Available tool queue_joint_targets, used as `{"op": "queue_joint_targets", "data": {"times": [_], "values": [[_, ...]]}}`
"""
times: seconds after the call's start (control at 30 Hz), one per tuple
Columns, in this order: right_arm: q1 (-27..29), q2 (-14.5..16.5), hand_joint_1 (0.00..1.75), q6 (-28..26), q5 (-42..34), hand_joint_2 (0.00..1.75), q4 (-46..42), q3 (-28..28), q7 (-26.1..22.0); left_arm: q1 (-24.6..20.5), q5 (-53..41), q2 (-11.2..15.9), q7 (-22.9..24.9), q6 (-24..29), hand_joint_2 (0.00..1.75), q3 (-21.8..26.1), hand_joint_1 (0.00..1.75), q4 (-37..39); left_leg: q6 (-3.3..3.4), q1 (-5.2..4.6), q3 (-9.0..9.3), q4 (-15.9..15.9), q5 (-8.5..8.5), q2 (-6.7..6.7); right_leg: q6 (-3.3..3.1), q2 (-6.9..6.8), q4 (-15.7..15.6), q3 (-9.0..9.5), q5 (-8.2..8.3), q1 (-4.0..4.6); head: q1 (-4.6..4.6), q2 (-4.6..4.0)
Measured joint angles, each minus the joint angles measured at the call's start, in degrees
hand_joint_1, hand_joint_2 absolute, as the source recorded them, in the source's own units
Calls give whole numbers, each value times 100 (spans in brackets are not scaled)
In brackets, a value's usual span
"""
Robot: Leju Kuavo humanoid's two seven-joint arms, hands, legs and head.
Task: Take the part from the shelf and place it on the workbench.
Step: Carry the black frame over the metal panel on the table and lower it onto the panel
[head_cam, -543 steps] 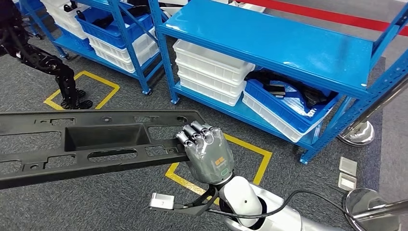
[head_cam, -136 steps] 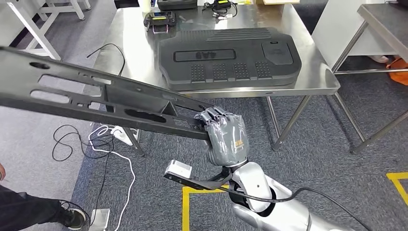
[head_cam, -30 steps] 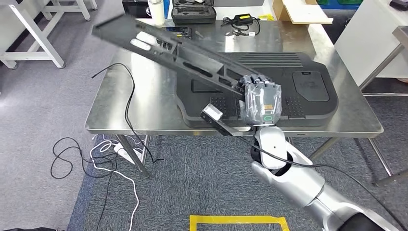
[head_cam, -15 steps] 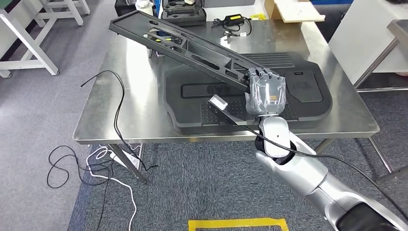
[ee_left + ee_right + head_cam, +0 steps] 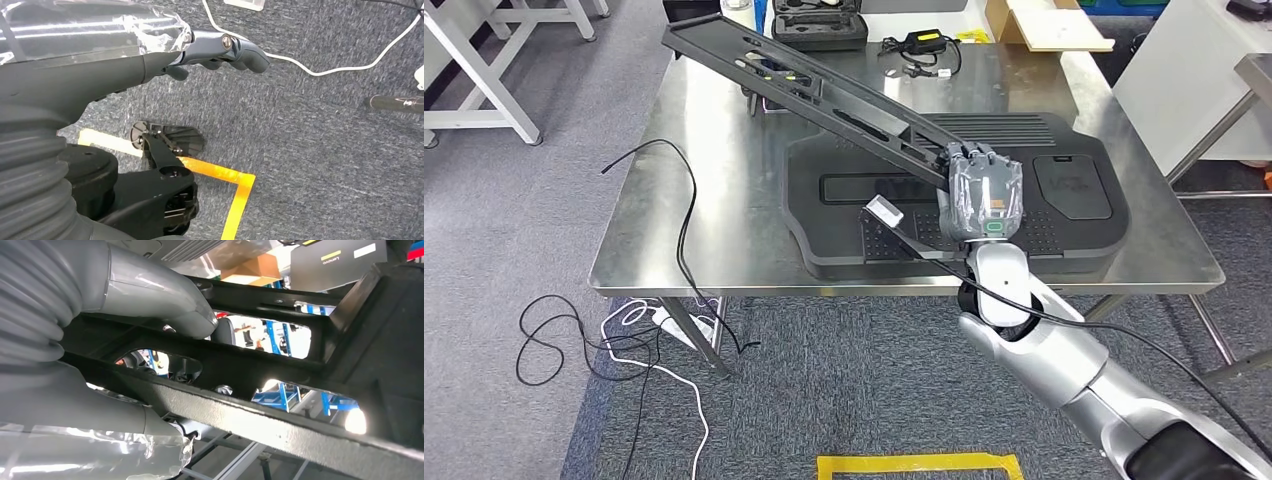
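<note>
the steel workbench has bare surface on its left half, left of the large black moulded cover; that cover takes up most of the right half. the long black part, gripped at one end by the right hand, slants above the cover and out over the bare steel. behind the cover, along the far edge, lie a black case, a charger with cable and a cardboard box. a black cable loops over the left edge.

One steel table. One long black slotted part. One large black moulded cover. One black case. One power adapter. Two robot hands: right, left.
</note>
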Motion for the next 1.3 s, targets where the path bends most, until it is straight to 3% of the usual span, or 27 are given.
{"op": "queue_joint_targets", "data": {"times": [0.67,0.8,1.3], "values": [[4,-33,175,-54,-36,175,31,0,0,0,0,1,-21,-19,175,-2,0,0,-2,17,59,-33,2,4,5,2,4,28,-5,25,-3,0],[1,-33,175,-68,-38,175,57,0,-8,1,0,0,-21,2,0,-2,0,0,-2,17,59,-37,2,3,5,1,4,29,-6,25,-2,0],[-612,13,175,111,462,175,444,116,-74,-25,0,-1,28,78,0,-8,0,0,-2,17,61,-39,2,0,5,0,5,35,-6,25,-2,0]]}}
